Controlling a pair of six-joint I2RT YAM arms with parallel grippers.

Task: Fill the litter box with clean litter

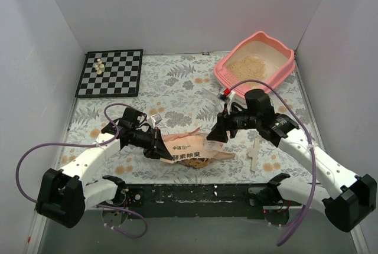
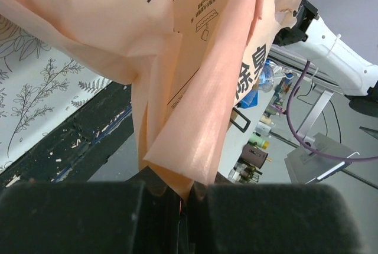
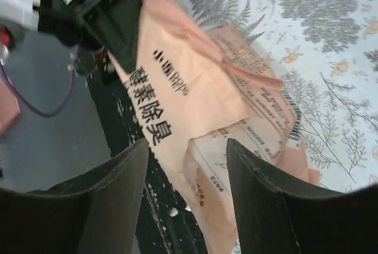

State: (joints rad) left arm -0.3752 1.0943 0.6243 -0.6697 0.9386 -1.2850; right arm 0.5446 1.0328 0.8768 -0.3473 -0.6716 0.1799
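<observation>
Black padded fingers of the left tool fill the bottom of the left wrist view, pressed together on a folded edge of the peach bag; the bag rises out of that pinch and fans wide above it, printed with dark characters; from above, this tool sits at the bag's left end, over the near edge of the counter. Across from it, the right tool has its two dark fingers spread apart with the bag showing between them; it stands at the bag's upper right edge, and whether it touches the bag cannot be told. Crumpled and mostly flat, the bag stretches between the two tools, just beyond the dark strip where the arms are bolted. Well apart from it, in the far right corner of the floral counter, stands the pink litter box; tan litter lies inside as a loose patch on its pale floor. At the far left corner lies a chessboard, with a few pale chess pieces near its far left corner.
</observation>
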